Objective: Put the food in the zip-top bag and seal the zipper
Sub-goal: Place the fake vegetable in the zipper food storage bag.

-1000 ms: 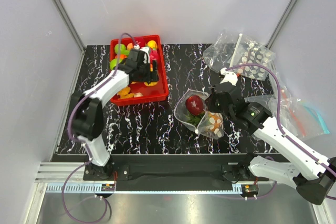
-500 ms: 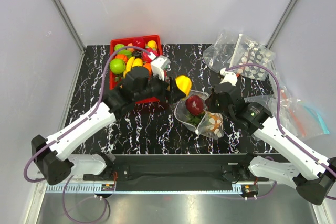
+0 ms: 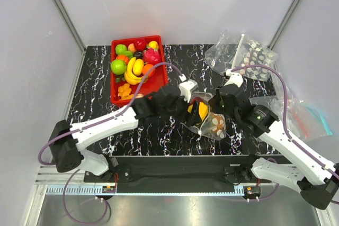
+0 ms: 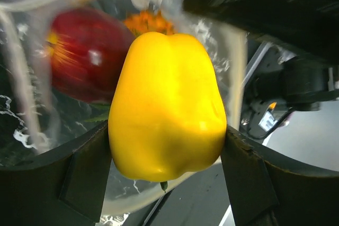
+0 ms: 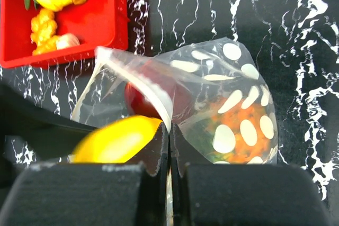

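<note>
Left pincer [image 4: 167,169] clamping yellow pepper [image 4: 167,107], right pincer [image 5: 169,142] pinching dotted bag [image 5: 233,104] rim, red fruit [image 4: 85,56] seen by wrist and top cameras

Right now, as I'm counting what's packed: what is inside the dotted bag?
The bag shows a red fruit and an orange pineapple through its wall. The pepper, in the left tool, is only at the mouth. Anything beneath them is covered.
</note>
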